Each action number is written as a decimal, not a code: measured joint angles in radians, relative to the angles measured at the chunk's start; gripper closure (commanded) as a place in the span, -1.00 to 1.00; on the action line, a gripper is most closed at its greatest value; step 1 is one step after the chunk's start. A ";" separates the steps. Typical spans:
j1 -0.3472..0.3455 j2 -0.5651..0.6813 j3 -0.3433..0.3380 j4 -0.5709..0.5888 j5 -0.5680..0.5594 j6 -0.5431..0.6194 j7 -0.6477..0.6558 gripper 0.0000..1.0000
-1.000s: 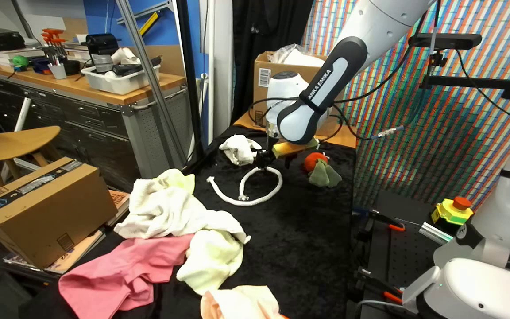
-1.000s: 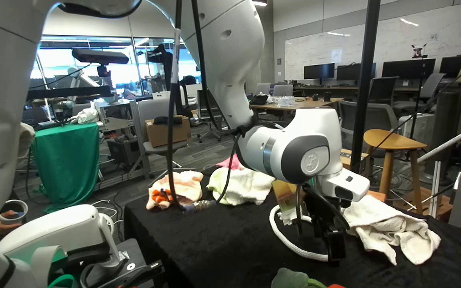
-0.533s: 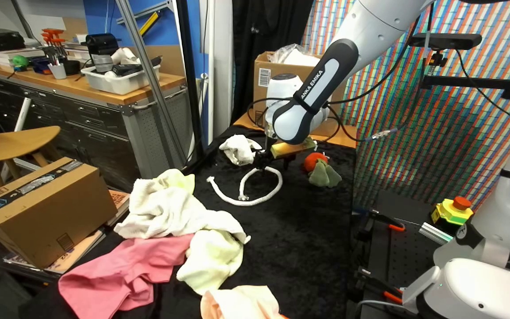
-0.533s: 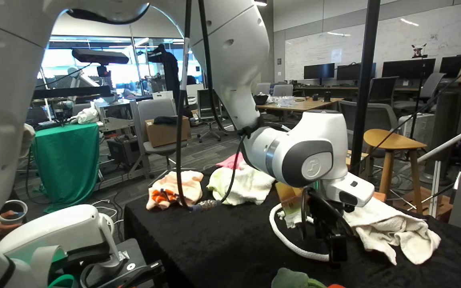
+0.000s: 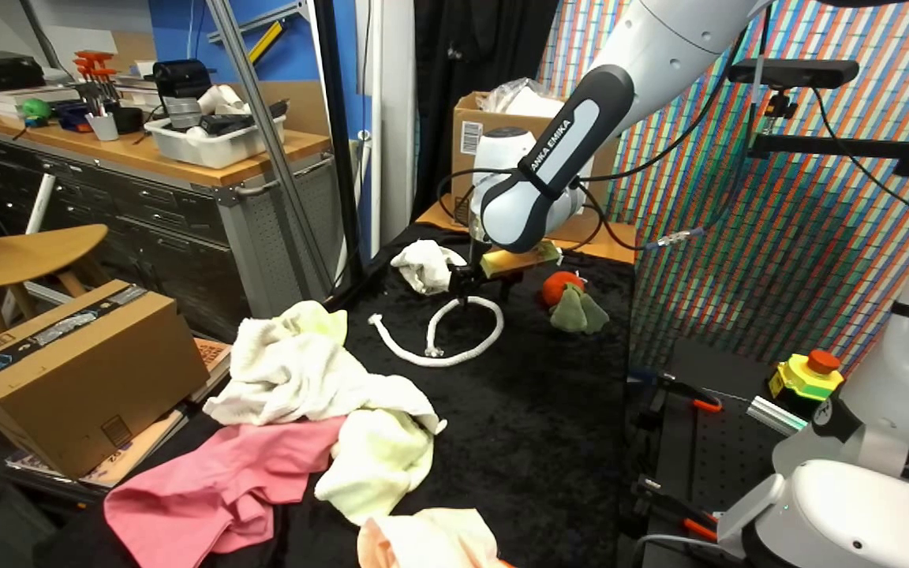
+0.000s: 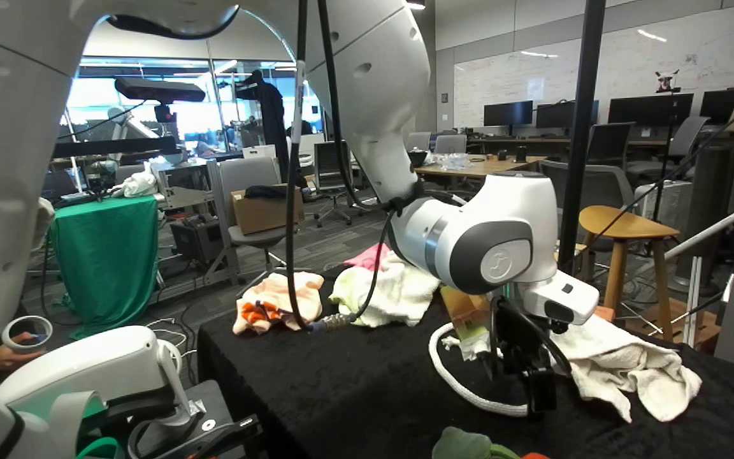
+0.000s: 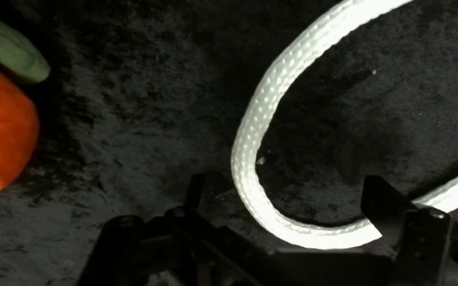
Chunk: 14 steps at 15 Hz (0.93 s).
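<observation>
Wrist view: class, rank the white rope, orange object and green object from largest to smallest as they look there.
Largest: white rope
Middle: orange object
Smallest: green object
All run off the frame; this ranks visible parts only.

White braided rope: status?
End effector open, empty. White braided rope curled on black cloth. One finger overlaps it in wrist view, contact unclear. Orange round object apart from rope.
</observation>
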 measured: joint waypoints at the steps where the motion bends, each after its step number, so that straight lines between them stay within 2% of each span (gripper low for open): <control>1: 0.000 0.000 0.001 0.002 0.000 0.000 -0.003 -1.00; 14: 0.000 0.032 0.010 0.023 0.035 0.000 -0.033 -1.00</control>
